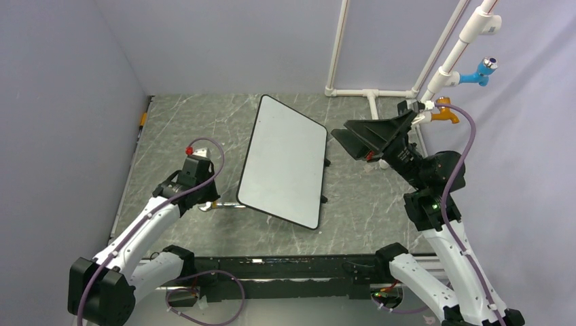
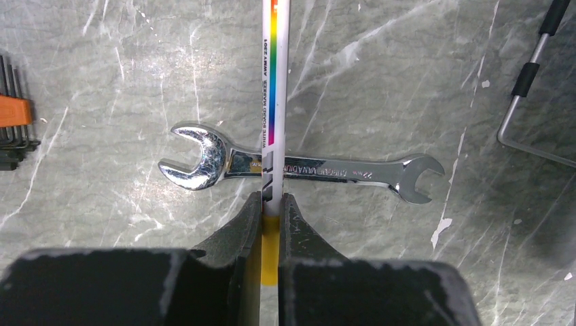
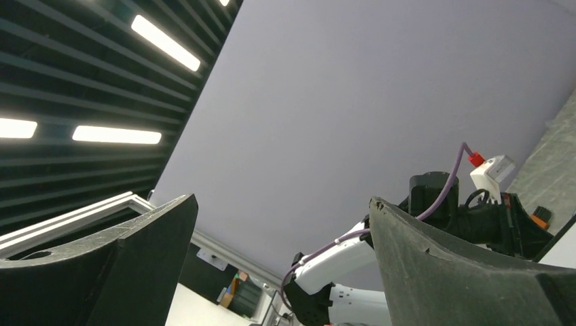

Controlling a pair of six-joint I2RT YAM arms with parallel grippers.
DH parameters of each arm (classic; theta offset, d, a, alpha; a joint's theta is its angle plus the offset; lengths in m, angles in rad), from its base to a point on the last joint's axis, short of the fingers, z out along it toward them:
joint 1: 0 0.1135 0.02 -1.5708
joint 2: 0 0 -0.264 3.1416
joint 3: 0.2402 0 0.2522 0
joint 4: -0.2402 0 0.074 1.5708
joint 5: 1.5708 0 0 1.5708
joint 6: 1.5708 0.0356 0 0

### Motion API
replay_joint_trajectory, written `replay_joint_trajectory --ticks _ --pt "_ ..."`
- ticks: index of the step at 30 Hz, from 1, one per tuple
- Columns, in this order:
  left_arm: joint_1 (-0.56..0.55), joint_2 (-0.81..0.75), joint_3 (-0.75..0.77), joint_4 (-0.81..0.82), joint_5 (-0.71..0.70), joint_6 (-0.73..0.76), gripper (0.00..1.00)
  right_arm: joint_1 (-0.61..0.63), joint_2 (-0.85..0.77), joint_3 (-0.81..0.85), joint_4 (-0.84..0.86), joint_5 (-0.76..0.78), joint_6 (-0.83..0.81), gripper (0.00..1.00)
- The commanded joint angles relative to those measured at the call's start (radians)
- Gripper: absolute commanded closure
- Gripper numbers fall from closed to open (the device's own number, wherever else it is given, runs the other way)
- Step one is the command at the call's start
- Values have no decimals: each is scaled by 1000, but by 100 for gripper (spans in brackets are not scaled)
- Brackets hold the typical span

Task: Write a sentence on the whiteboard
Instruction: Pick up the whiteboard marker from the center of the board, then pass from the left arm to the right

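Left wrist view: hex-key set [image 2: 13, 112] seen far left on grey marbled table [image 2: 102, 68].
Left gripper [image 2: 272, 204]: clamped narrow on whiteboard marker [image 2: 273, 81]; barrel pointed away from cam.
Wrench [image 2: 339, 171]: laid flat on table, crossed by marker in view; contact can't be told.
Whiteboard [image 1: 285, 163]: set at an angle mid-table, just right of left gripper.
Right gripper [image 3: 282, 204]: spread wide, nothing held, raised right of board.

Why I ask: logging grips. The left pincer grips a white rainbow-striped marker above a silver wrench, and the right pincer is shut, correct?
No: the right pincer is open, spread wide in the right wrist view. The rest stands.
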Motion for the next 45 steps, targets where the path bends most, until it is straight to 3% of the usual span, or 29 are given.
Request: replay_joint_trajectory --ticks 1,4,9,16,21,26,31,40,45 --pt "-3 -35 29 -12 -14 -4 100 4 -6 60 -77 25 -35 0" --pt "-4 -46 35 -28 -11 0 100 -2 -19 35 -98 -2 -52 0" --pt "-4 -95 105 -95 3 64 100 -13 -58 47 -337 103 -308 0" --pt "-11 -215 215 -98 225 251 100 -13 25 78 -470 25 -599 0" --pt "-57 -212 308 -108 357 350 100 -13 105 113 -559 -61 -755 0" --pt "-141 -166 389 -123 400 416 100 -13 142 140 -700 9 -832 0" --pt "-275 -106 444 -108 470 481 100 -13 122 56 -592 -108 -831 0" --pt "-509 50 560 -105 455 643 100 -13 164 0 -500 -291 -806 0" --pt "-570 132 614 -99 437 699 100 -14 180 -23 -472 -344 -781 0"
